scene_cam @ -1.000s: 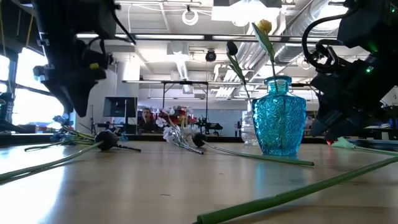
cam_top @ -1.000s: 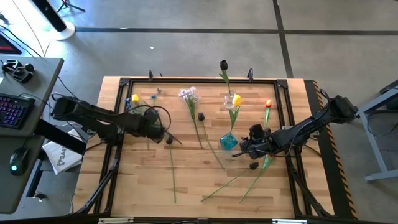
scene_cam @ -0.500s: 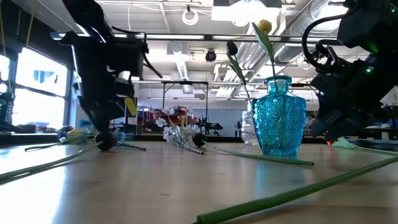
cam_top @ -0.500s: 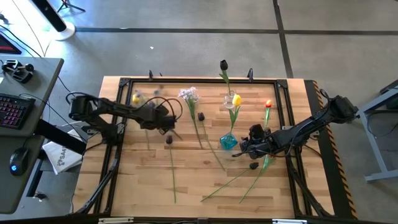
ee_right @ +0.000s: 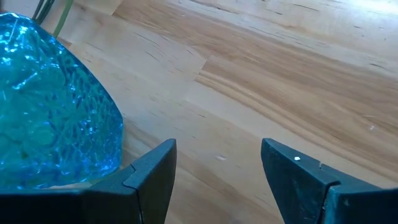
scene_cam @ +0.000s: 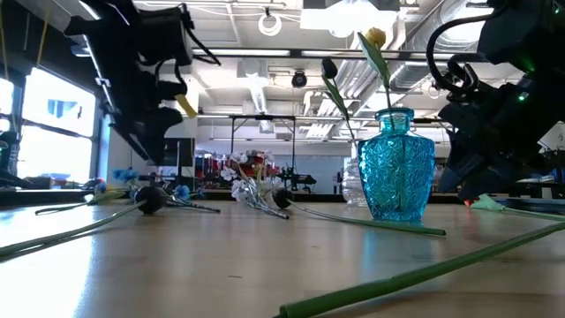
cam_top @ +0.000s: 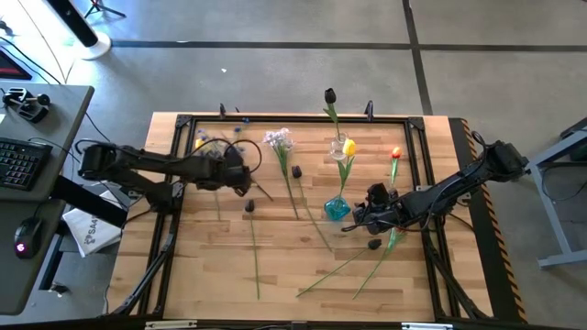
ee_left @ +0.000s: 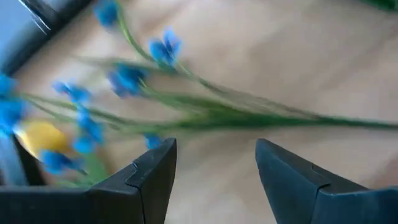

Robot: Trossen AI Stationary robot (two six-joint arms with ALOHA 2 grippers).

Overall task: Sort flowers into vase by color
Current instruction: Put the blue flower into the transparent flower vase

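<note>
Two hands gape, both empty; the left hand (ee_left: 214,163) hovers over the blue flowers (ee_left: 127,78) and yellow flower (ee_left: 40,135) at the desk's (cam_top: 275,266) far-left corner; tangled stems risk a mixed-colour grab; the right hand (ee_right: 217,163) could nudge the blue vase (ee_right: 53,115).

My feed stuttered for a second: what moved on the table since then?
The left hand swung toward the table's far side and now hangs open over the blue flowers, holding nothing. The right hand stayed open beside the blue vase; the other flowers lie unmoved.
</note>
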